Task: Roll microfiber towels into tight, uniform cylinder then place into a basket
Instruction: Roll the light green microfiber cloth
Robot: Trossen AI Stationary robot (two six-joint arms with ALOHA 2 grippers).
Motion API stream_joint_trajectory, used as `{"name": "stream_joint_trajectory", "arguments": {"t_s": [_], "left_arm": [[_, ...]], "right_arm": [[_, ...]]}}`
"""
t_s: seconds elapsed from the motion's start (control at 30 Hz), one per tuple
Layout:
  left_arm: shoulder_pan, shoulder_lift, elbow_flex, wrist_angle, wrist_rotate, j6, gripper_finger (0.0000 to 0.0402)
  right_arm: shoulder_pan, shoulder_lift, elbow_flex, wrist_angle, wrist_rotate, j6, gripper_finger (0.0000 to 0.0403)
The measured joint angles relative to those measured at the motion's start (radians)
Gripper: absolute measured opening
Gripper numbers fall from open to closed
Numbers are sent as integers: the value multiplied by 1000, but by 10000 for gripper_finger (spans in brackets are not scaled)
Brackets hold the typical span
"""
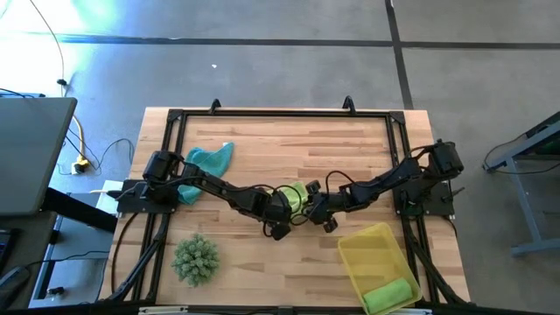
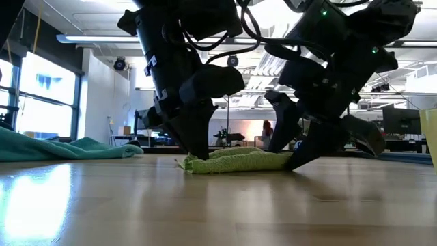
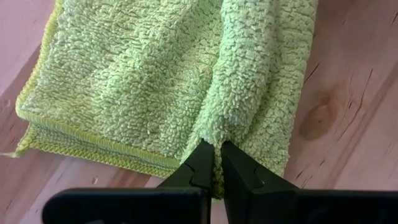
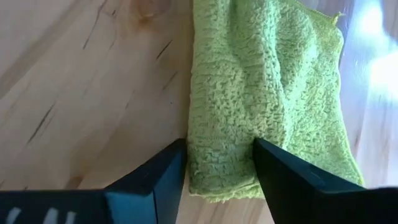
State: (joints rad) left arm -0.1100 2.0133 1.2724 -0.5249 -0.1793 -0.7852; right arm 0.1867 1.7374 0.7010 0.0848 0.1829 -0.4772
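Microfiber towels lie in three places: a pale yellow-green towel point(image 1: 296, 194) sits folded flat near the middle of the high view, a teal towel point(image 1: 206, 164) lies loose at the upper left of the wooden table point(image 1: 289, 144), and a bright green towel point(image 1: 390, 296), rolled into a short cylinder, rests in the yellow basket point(image 1: 367, 248) at the lower right. The left gripper point(image 3: 214, 163) is down on the pale towel, its fingers nearly closed and pinching a raised fold of the cloth between the tips. The right gripper point(image 4: 219, 155) meets the same towel from the opposite side, its jaws about half open with the towel's end lying between them, the fingers just beside the cloth's edges. In the low view both arms come down onto the towel point(image 2: 235, 161), which lies flat on the table. A spiky green ball point(image 1: 194, 259) sits at the lower left of the high view.
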Motion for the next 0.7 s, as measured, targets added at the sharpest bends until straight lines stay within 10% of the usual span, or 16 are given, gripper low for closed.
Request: {"name": "stream_joint_trajectory", "arguments": {"t_s": [0.5, 0.7], "left_arm": [[-56, -152, -1, -58, -90, 76, 8], [-78, -152, -1, -73, -90, 122, 14]], "right_arm": [[-42, 5, 0, -30, -126, 162, 13], [-69, 6, 0, -20, -208, 206, 9]]}}
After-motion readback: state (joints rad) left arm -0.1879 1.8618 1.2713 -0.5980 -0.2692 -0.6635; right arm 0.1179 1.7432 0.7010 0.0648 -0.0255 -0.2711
